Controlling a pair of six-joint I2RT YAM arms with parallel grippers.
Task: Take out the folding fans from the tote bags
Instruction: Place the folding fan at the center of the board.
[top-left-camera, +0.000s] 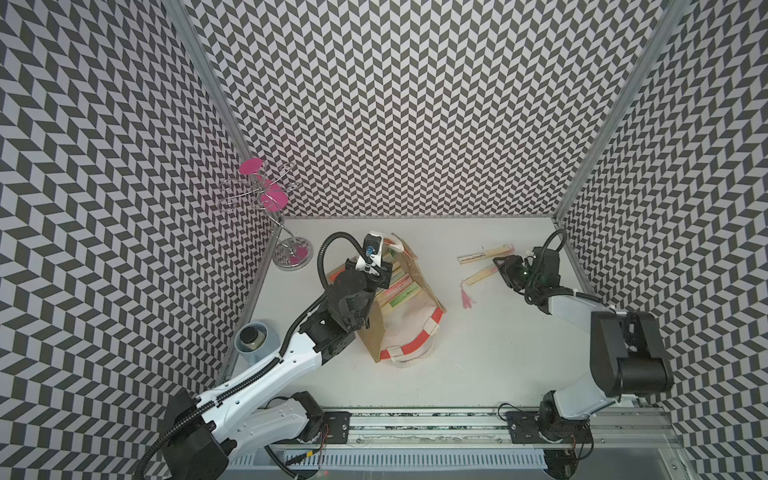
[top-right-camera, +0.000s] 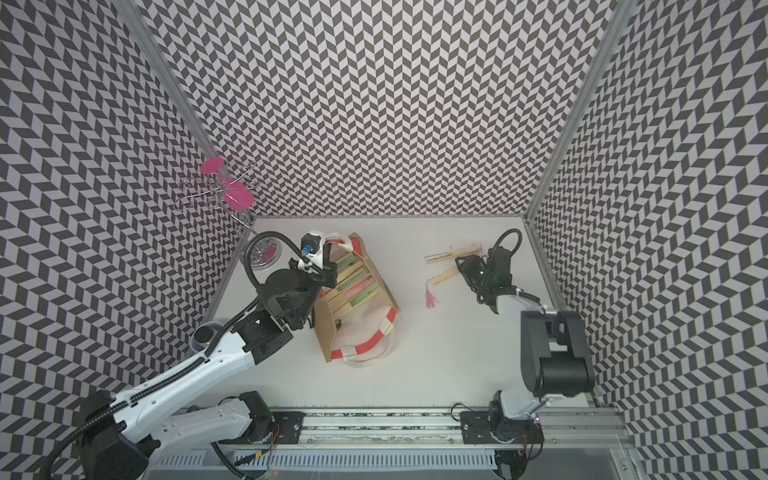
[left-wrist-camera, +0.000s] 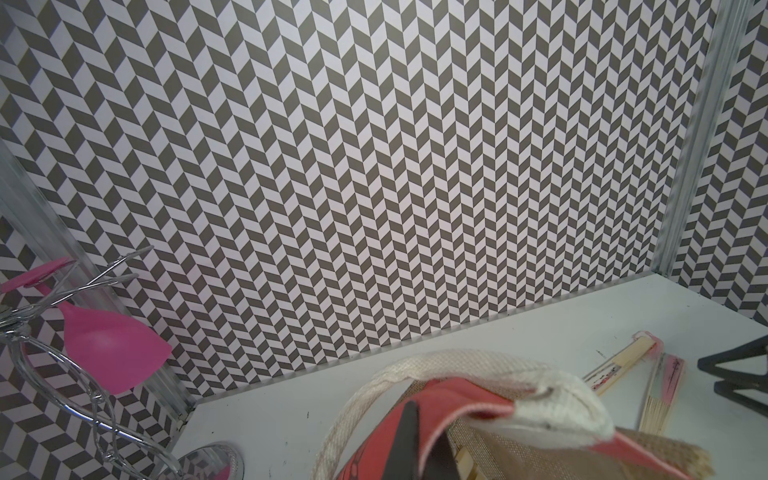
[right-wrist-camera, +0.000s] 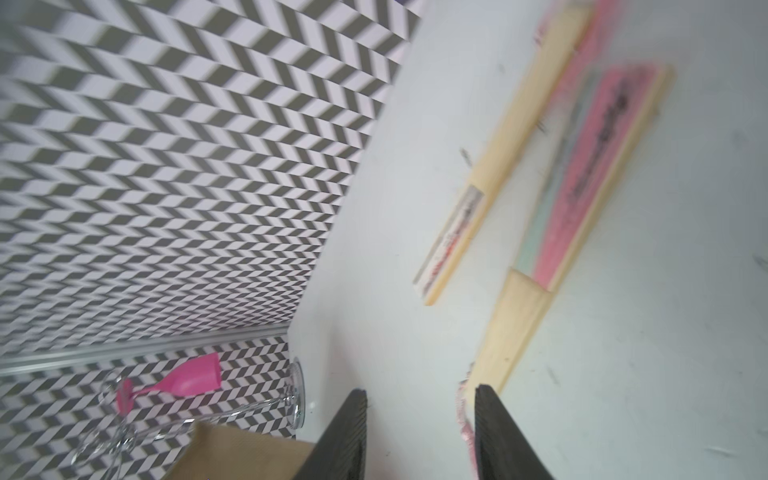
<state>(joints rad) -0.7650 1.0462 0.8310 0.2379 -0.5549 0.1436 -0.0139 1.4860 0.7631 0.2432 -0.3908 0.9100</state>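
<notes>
My left gripper (left-wrist-camera: 424, 436) pinches the tan jute tote bag (top-left-camera: 372, 336); its slim bamboo fans (top-left-camera: 401, 289) lie left of my parted, empty right gripper (right-wrist-camera: 419, 395).

Tote bag (top-right-camera: 325, 328) at surface (top-right-camera: 436, 365) centre, folding fans (top-right-camera: 353, 282) inside, left hand (top-right-camera: 328, 266) at its far rim; two loose fans (top-right-camera: 452, 253) beside right hand (top-right-camera: 460, 266)

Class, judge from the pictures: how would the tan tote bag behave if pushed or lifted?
Probably floppy: the tote bag shows splayed walls and a bowed rim. Its rope handle lies limp, so lifting there would likely let it sag.
</notes>
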